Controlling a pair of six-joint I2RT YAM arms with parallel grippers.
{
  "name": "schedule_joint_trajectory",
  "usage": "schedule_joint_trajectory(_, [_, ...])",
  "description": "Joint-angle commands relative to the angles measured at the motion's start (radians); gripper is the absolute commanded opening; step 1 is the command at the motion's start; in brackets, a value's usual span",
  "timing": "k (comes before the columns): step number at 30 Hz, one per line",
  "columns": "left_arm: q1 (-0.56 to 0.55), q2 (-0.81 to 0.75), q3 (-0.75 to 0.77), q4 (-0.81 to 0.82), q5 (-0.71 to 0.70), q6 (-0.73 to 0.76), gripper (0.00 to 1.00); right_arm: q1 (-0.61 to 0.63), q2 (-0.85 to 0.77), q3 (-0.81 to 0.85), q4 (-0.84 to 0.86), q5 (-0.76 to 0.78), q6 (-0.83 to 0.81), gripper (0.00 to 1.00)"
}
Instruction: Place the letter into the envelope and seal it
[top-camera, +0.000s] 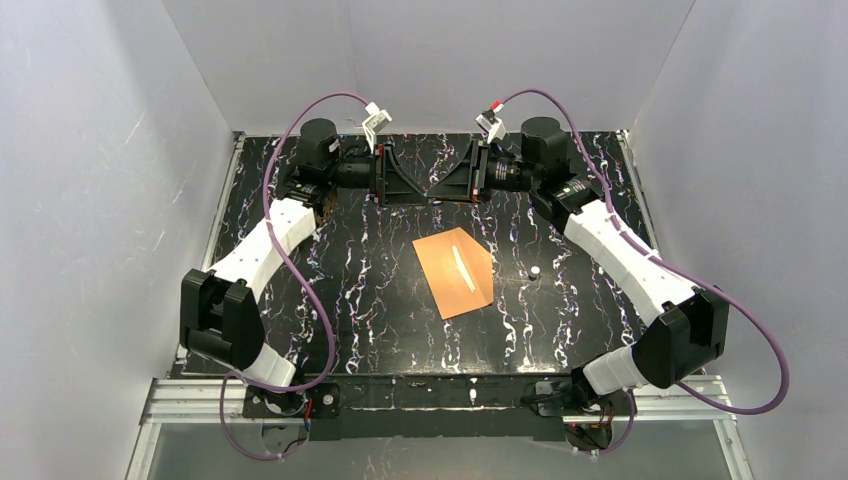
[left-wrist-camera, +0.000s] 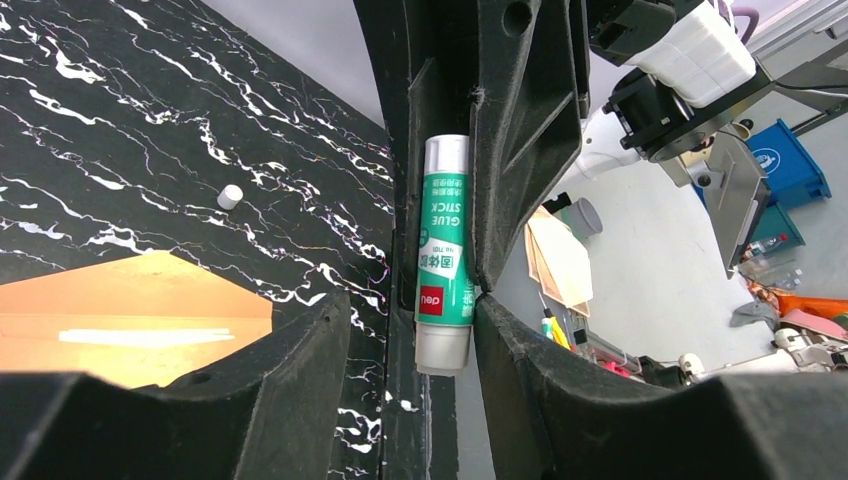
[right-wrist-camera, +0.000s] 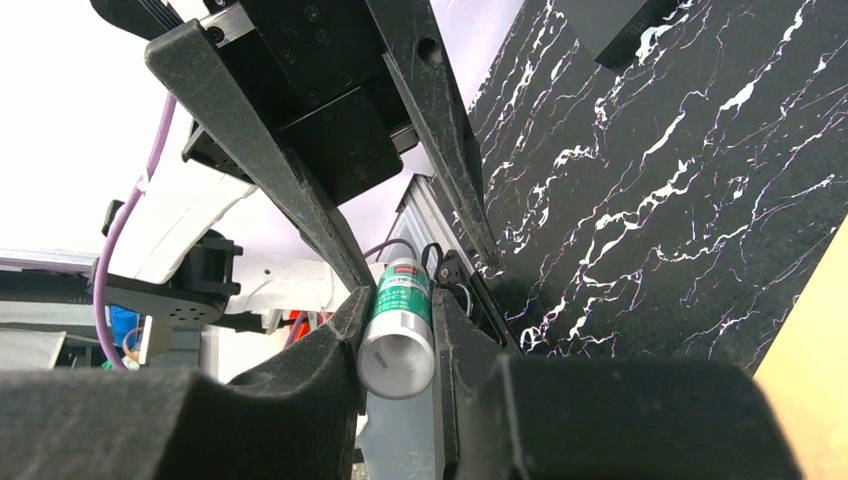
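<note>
**Left claw (left-wrist-camera: 410, 305) apart around the glue stick (left-wrist-camera: 443, 240), right claw (right-wrist-camera: 400, 300) clamped on it**

From the overhead camera I see both arms reaching to the far middle of the black marbled table (top-camera: 380, 300), their claws meeting tip to tip above it. The envelope (top-camera: 455, 270) lies flat near the table's centre, well short of the claws, with a pale streak along its face. I cannot tell from here whether its flap is folded down. A small white cylinder (top-camera: 535, 271) sits on the table just to the right of the envelope, apart from it.

On my left wrist camera, the green-and-white glue stick runs lengthwise between the two claws. Its grey end sits between my left fingers (left-wrist-camera: 300, 360), which stand parted: there is a clear gap on one side, and the other finger is at or almost at the tube. I read that claw as open with no grip. The envelope shows below, at the left edge of this view.

On my right wrist camera, both right fingers (right-wrist-camera: 330, 350) press against the sides of the tube, so that claw has the glue stick pinched. A tan corner of the envelope peeks in at the lower right.
</note>
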Motion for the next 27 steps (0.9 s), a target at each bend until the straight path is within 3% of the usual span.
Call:
schedule_joint_trajectory(1, [0.006, -0.021, -0.002, 0.011, 0.01, 0.011, 0.48, 0.0, -0.008, 0.017, 0.002, 0.014, -0.026, 0.01])
schedule_joint_trajectory(7, [0.051, -0.079, -0.035, 0.011, -0.048, 0.041, 0.53, 0.0, -0.024, 0.035, -0.223, 0.174, -0.27, 0.01])
schedule_joint_trajectory(13, [0.237, -0.208, -0.108, -0.021, -0.205, -0.024, 0.61, 0.002, -0.086, -0.074, -0.292, 0.394, -0.45, 0.01])
schedule_joint_trajectory(15, [0.295, -0.275, -0.125, -0.148, -0.372, 0.056, 0.79, 0.009, -0.111, -0.126, -0.278, 0.471, -0.491, 0.01])
schedule_joint_trajectory(16, [0.314, -0.293, -0.099, -0.292, -0.482, 0.123, 0.95, 0.019, -0.119, -0.149, -0.274, 0.538, -0.51, 0.01])
schedule_joint_trajectory(17, [0.318, -0.293, -0.044, -0.465, -0.567, 0.204, 0.98, 0.028, -0.126, -0.17, -0.272, 0.578, -0.523, 0.01])
schedule_joint_trajectory(19, [0.319, -0.275, 0.055, -0.7, -0.704, 0.336, 0.98, 0.047, -0.134, -0.208, -0.273, 0.663, -0.537, 0.01])
schedule_joint_trajectory(20, [0.321, -0.282, 0.063, -0.742, -0.766, 0.348, 0.98, 0.059, -0.135, -0.223, -0.277, 0.709, -0.538, 0.01])
schedule_joint_trajectory(25, [0.33, -0.304, -0.017, -0.672, -0.712, 0.284, 0.98, 0.156, -0.109, -0.252, -0.299, 0.888, -0.534, 0.01])
schedule_joint_trajectory(27, [0.328, -0.272, -0.059, -0.639, -0.619, 0.193, 0.86, 0.201, -0.079, -0.251, -0.309, 0.94, -0.524, 0.01])
